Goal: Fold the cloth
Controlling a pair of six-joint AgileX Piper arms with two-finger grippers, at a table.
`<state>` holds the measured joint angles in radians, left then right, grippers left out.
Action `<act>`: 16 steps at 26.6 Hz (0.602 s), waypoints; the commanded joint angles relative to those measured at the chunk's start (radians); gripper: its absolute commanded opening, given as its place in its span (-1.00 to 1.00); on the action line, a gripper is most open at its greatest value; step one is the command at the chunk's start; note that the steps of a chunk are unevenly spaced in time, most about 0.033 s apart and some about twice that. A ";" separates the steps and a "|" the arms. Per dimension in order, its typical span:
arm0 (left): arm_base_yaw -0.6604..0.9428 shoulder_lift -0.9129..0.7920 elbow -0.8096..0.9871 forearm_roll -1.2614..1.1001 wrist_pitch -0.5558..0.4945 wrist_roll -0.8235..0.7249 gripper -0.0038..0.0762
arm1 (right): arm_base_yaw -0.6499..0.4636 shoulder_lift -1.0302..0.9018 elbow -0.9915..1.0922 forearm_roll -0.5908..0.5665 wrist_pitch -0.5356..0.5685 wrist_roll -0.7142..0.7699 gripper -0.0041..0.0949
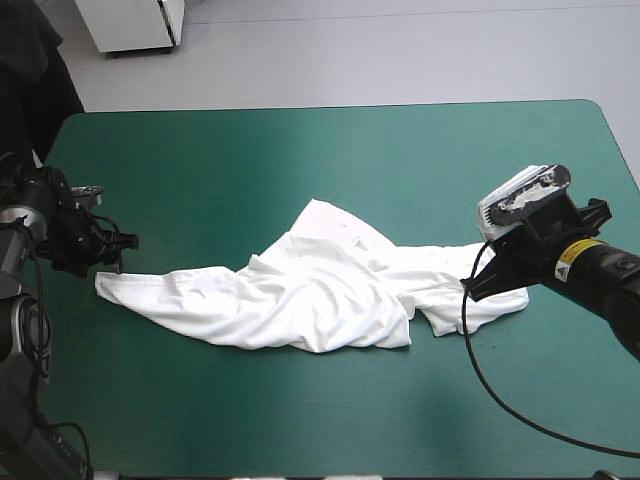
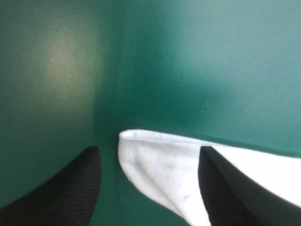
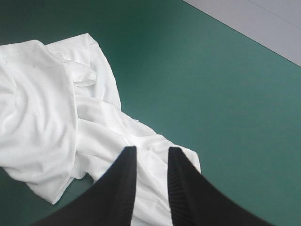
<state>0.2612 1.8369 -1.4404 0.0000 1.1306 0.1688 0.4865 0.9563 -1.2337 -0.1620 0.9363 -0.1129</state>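
Black fin-shaped fingers of my left gripper are standing wide apart, low over the table. One rounded, hemmed corner of the white short-sleeved T-shirt is lying flat between them, not yet pinched. That T-shirt is sprawling crumpled across the middle of the table, stretching from this corner near the left edge to a bunched end on the right. My right gripper is sitting high over that end, its two fingers all but closed and white fabric showing in the narrow slit between them, so I am judging that it is gripping the cloth there. Around the garment the teal-green table cover is showing on every side. I am reading this as the spreading stage before any fold. To do it well, I should be sliding the left fingers a little farther over the corner so they are taking the hem itself. Then I should be closing on that edge alone and drawing both ends apart evenly and low, so the wrinkles in the middle are pulling out rather than the whole shirt dragging sideways.
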 commanded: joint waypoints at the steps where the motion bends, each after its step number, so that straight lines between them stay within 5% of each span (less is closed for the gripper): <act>1: 0.001 -0.020 -0.030 -0.013 -0.019 -0.002 0.21 | 0.002 -0.008 -0.024 -0.013 -0.070 0.002 -0.47; 11: 0.001 0.054 -0.030 -0.066 0.016 0.004 0.12 | 0.002 -0.008 -0.026 -0.020 -0.070 0.002 -0.47; 13: 0.001 0.054 -0.030 -0.073 0.020 0.011 -0.07 | 0.002 -0.008 -0.026 -0.024 -0.070 -0.001 -0.49; 16: 0.001 0.054 -0.030 -0.126 0.035 0.058 -0.78 | 0.002 -0.008 -0.026 -0.031 -0.070 -0.001 -0.49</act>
<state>0.2623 1.9209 -1.4538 -0.0823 1.1453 0.1969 0.4868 0.9584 -1.2338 -0.1676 0.9323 -0.1100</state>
